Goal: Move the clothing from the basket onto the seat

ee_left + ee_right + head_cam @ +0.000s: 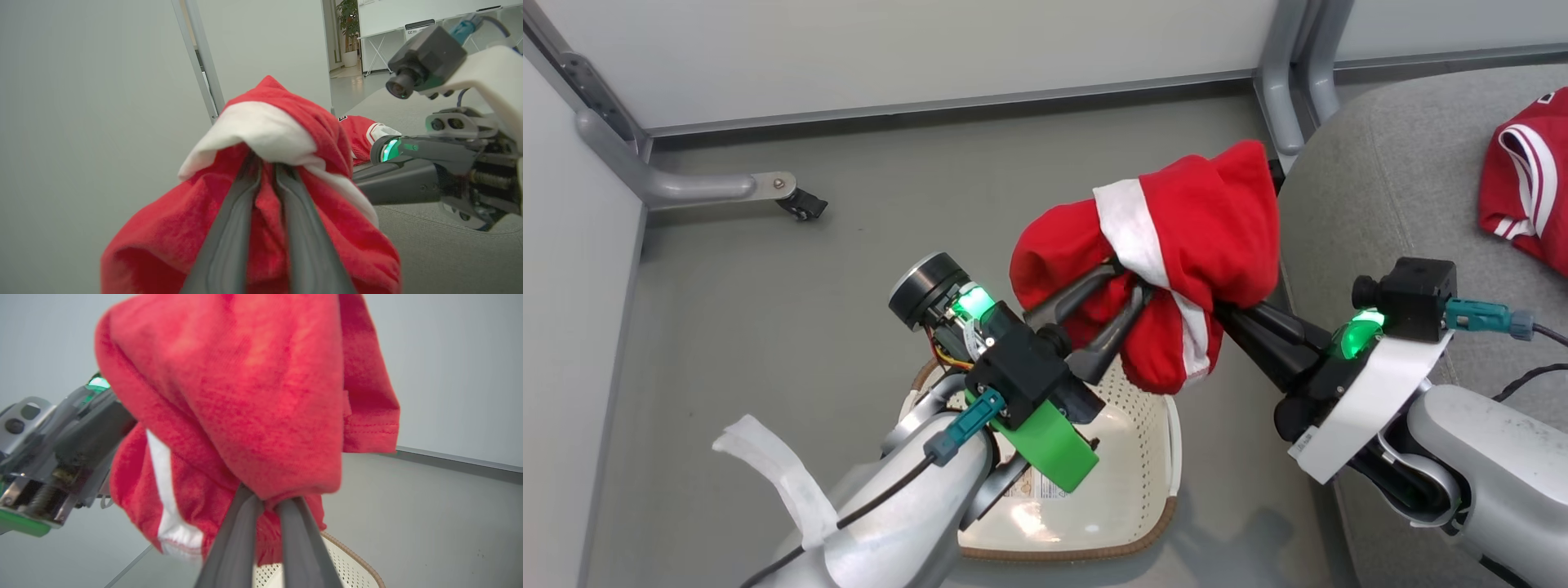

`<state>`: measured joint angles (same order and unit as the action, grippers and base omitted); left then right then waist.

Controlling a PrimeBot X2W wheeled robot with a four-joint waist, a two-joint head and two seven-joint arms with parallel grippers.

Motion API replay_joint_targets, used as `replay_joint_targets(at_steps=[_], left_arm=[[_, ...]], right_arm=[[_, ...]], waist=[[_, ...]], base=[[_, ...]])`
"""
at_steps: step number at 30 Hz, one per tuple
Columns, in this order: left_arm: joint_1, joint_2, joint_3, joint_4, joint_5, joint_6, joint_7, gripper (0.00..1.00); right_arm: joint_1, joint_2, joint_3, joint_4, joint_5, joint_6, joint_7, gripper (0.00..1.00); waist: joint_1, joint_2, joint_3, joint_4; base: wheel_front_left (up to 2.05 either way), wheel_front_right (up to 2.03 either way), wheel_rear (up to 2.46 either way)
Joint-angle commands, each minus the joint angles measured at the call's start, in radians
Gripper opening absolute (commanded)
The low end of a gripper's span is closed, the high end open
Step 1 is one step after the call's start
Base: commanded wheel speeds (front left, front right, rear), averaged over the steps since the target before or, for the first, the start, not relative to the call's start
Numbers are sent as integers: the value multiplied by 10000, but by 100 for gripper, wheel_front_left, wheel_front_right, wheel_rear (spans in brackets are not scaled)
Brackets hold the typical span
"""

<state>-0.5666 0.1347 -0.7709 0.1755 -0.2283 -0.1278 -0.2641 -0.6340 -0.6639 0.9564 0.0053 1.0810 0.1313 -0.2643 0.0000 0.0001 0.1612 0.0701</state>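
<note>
One red garment with a white stripe point(1192, 237) hangs bunched in the air above the cream basket point(1147, 425), which stands on the floor under my left arm. My left gripper point(1127, 290) is shut on the cloth from the left, its fingertips buried in the folds point(265, 163). My right gripper point(1227, 314) is shut on the same garment from the right point(271, 498). The basket's woven rim point(351, 559) shows below it. The second red garment point(1531, 180) lies on the light-grey seat point(1405, 180) at the right.
Grey floor point(768, 327) spreads to the left of the basket. A metal frame leg with a black caster point(800, 204) stands at the back left, and two grey posts point(1286, 82) rise beside the seat's edge. Pale partition walls close the back and left.
</note>
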Motion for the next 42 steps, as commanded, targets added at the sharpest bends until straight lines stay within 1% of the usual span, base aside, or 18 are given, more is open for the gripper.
replay_joint_targets(at_steps=[1, 15, 22, 31, 42], left_arm=[[140, -31, 75, 53, 94, -37, -2, 100], [244, -130, 216, 113, 262, -40, -2, 100], [259, -120, 308, 64, 276, -41, -2, 100], [292, -70, 257, 82, 294, -42, -2, 100], [36, -5, -17, 163, 265, -42, -2, 100]], right_arm=[[165, 38, -57, -36, -84, -11, 0, 0], [407, 161, -459, 32, -292, -11, 0, 0], [536, 281, -776, 125, -601, -11, 0, 0], [989, 778, -2214, 284, -1526, -11, -1, 0], [1620, 1356, -4060, 236, -2468, -11, -1, 0]], waist=[[0, -1, 13, -27], [0, -1, 29, -38], [0, -1, 77, -136], [0, -1, 202, -553], [0, -1, 598, -1613]], base=[[0, 0, 0], [0, 0, 0], [0, 0, 0], [0, 0, 0], [0, 0, 0]])
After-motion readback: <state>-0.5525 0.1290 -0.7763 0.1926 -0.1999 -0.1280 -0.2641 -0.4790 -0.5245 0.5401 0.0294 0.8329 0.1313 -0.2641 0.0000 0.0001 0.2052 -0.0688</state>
